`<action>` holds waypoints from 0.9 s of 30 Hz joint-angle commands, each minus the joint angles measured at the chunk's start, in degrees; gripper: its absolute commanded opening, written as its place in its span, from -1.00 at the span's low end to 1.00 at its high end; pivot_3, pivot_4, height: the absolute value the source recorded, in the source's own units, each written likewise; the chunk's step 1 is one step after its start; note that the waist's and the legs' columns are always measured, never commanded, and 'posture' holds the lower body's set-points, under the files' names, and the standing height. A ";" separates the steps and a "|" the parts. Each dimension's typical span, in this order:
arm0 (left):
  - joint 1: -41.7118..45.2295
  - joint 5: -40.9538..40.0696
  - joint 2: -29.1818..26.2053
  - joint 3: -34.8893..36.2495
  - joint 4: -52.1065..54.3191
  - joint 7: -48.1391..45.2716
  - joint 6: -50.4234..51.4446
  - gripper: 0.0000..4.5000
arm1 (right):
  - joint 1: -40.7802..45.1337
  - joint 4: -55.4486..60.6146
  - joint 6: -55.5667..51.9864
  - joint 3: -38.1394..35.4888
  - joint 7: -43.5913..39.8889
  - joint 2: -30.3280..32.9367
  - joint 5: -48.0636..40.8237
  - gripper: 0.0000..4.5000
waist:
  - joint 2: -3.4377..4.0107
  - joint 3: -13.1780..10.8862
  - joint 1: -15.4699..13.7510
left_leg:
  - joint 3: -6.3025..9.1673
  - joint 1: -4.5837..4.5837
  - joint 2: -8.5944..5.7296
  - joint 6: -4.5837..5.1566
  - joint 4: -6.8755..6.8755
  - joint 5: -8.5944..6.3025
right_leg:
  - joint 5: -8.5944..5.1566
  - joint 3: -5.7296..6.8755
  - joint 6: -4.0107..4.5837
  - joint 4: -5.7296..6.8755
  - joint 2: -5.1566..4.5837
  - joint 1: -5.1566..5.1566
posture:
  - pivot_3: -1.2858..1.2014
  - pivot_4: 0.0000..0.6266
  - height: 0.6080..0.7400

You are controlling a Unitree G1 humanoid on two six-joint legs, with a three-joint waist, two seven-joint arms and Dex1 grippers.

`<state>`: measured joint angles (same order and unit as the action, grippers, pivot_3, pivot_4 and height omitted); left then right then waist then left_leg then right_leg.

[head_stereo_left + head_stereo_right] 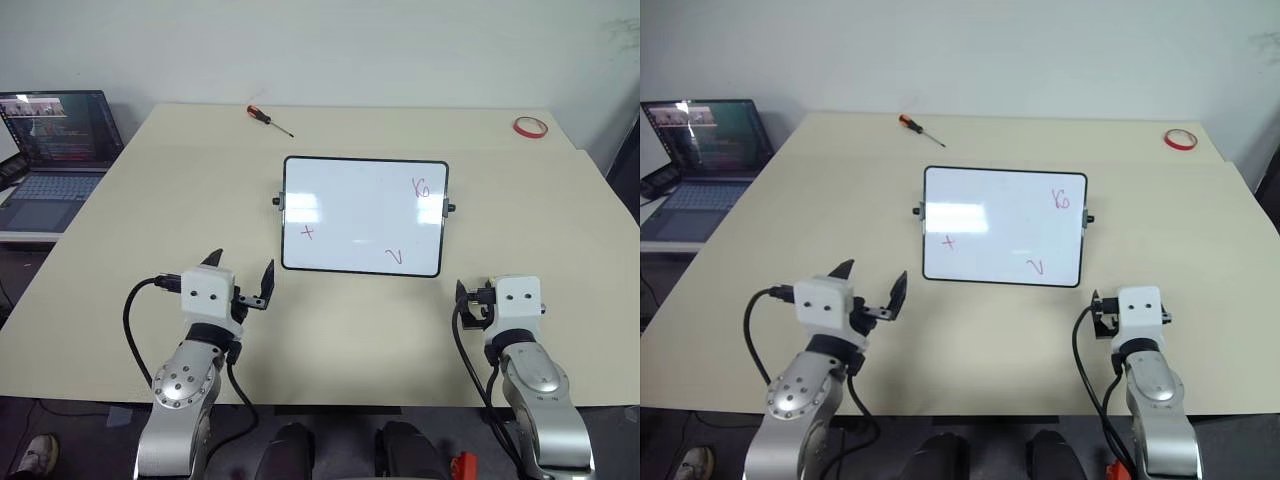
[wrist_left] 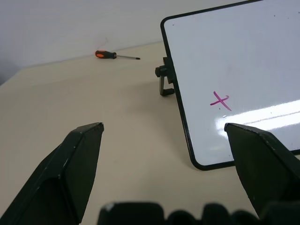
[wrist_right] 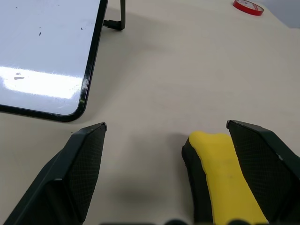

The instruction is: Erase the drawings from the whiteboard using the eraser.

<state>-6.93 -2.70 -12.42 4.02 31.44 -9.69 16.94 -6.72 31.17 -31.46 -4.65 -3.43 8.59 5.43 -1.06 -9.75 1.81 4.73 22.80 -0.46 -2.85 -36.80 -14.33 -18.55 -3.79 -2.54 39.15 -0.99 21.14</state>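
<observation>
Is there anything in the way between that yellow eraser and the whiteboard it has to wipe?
Nothing visible. The eraser sits between the right gripper's open jaws, against one of them, and only bare table lies between it and the whiteboard. The tape ring and screwdriver lie far off at the back.

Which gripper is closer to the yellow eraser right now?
The right one. The eraser lies on the table between the open jaws of the right gripper. The left gripper, also open, sits across the table by the whiteboard's near-left corner.
</observation>
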 commanded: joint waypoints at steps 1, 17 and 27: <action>1.75 -0.60 -1.18 0.64 0.53 -1.15 -0.77 1.00 | -0.41 3.72 0.09 -1.78 0.18 0.29 -0.46 0.99 | 0.00 0.00 0.00 | 0.00 0.00 0.00 0.00 0.00 0.00 | 0.00 0.00 0.00 0.00 0.00 0.00 | 0.03 -0.52 1.00; 20.51 -17.00 -11.78 -7.11 -9.23 -31.30 1.49 1.00 | 2.50 9.70 -18.22 -17.58 0.38 -4.91 -13.17 0.99 | 0.03 0.02 0.19 | -0.02 -0.02 0.00 0.00 -0.01 0.00 | 0.01 0.01 0.00 0.07 0.03 0.00 | 0.03 -0.52 1.00; 24.02 -19.80 -18.51 -13.44 -17.15 -49.88 0.26 1.00 | 7.63 2.15 -23.10 -23.05 2.57 -9.75 -21.10 0.99 | 0.11 0.01 0.44 | -0.06 -0.01 0.00 0.01 0.03 0.00 | 0.00 -0.05 0.01 0.08 0.17 0.05 | 0.03 -0.52 1.00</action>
<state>15.93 -21.93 -30.40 -8.69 13.94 -57.02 18.47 0.53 33.55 -54.69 -27.47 -1.08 -1.45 -14.72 -0.95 -9.74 2.25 4.67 22.78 -0.46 -2.84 -36.77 -14.33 -18.55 -3.83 -2.53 39.23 -0.81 21.17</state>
